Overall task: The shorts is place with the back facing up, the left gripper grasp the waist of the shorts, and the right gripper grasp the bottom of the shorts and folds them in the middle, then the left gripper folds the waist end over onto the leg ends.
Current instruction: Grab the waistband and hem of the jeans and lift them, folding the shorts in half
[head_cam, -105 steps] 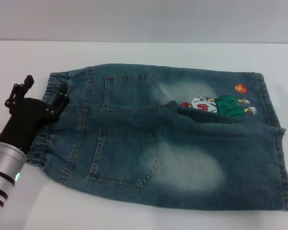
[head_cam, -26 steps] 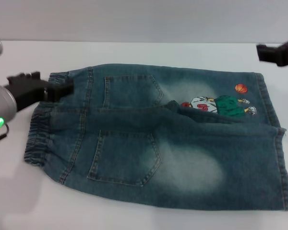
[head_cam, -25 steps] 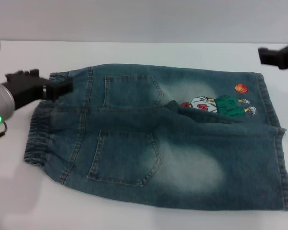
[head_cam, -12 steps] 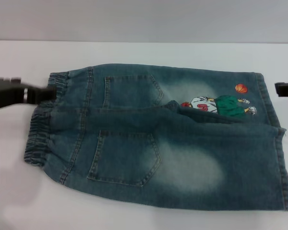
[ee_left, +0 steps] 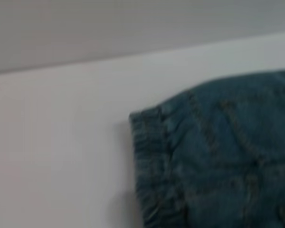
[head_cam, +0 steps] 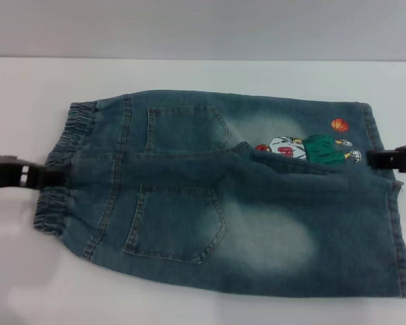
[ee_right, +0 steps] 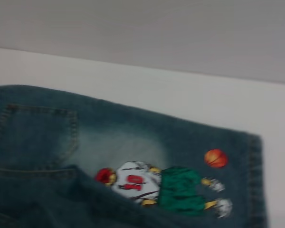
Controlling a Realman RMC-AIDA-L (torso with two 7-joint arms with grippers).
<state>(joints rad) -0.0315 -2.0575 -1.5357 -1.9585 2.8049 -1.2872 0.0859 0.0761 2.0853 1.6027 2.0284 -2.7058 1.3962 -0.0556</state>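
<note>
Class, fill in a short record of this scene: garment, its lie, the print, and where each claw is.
garment: denim shorts
lie: flat on the white table, back pockets up, unfolded
print: cartoon figure with orange basketball, near the leg ends
left claw: at the waist edge
right claw: at the bottom of the shorts

Blue denim shorts flat; pockets up

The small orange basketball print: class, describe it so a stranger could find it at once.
Find the faded blue denim shorts spread flat on the white table. Follow the far leg to its hem, beside the cartoon figure print. The small orange basketball print sits just above that figure, the only round orange mark.
</note>
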